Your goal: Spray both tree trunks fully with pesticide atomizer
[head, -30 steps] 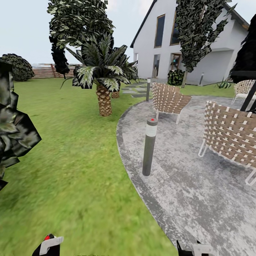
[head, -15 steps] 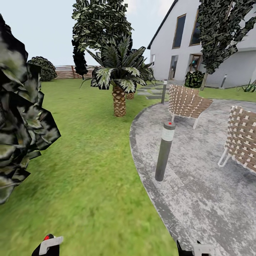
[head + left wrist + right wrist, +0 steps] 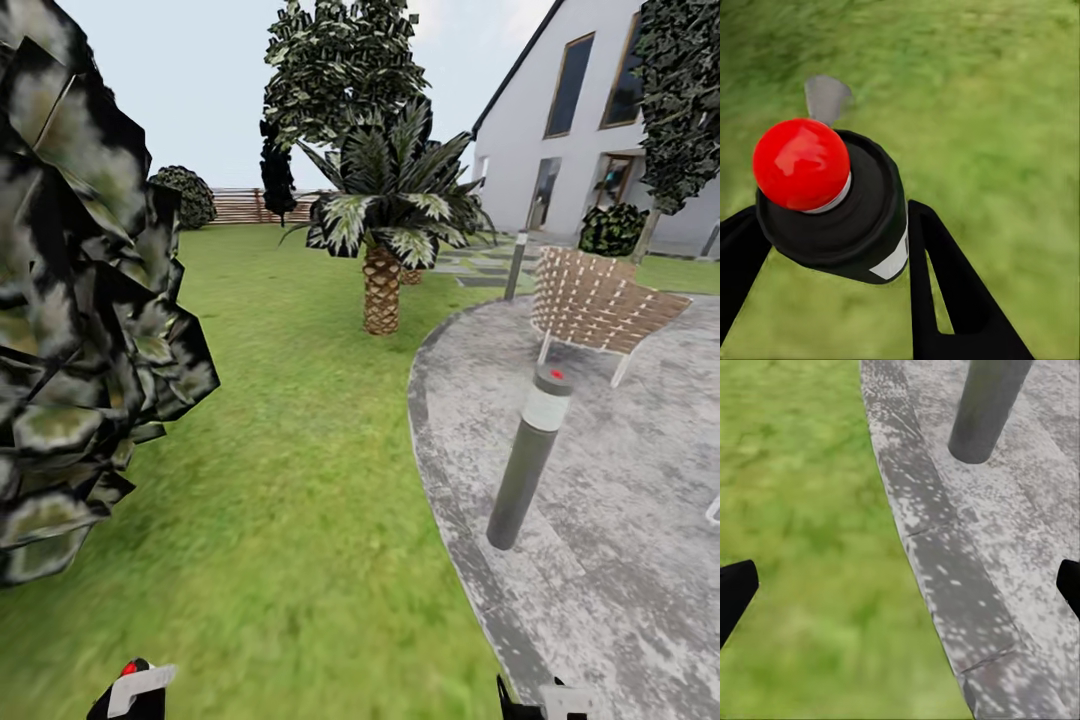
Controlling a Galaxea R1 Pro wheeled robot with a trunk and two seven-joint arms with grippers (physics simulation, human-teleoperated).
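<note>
My left gripper (image 3: pixel 130 695) sits at the bottom left of the head view, shut on the pesticide atomizer (image 3: pixel 135 680). In the left wrist view the atomizer (image 3: pixel 844 217) is a dark bottle with a red round tip and a white band, clamped between the black fingers (image 3: pixel 945 285) of the left gripper (image 3: pixel 840 262) above the lawn. My right gripper (image 3: pixel 900 589) is open over the patio kerb (image 3: pixel 937 570), holding nothing. One tall tree (image 3: pixel 345 80) rises behind the palm, its trunk hidden. Another tree (image 3: pixel 680 100) stands by the house.
A mass of dark jagged foliage (image 3: pixel 80 300) looms close on the left. A short palm (image 3: pixel 385 230) stands on the lawn. A grey bollard lamp (image 3: pixel 527 460) and a woven chair (image 3: pixel 600 300) stand on the paved floor (image 3: pixel 620 520). A slat fence (image 3: pixel 250 205) closes the far lawn.
The whole head view has shifted right, so the camera has turned left. The foliage at the left now takes up more of the picture. Both grippers keep their places and states.
</note>
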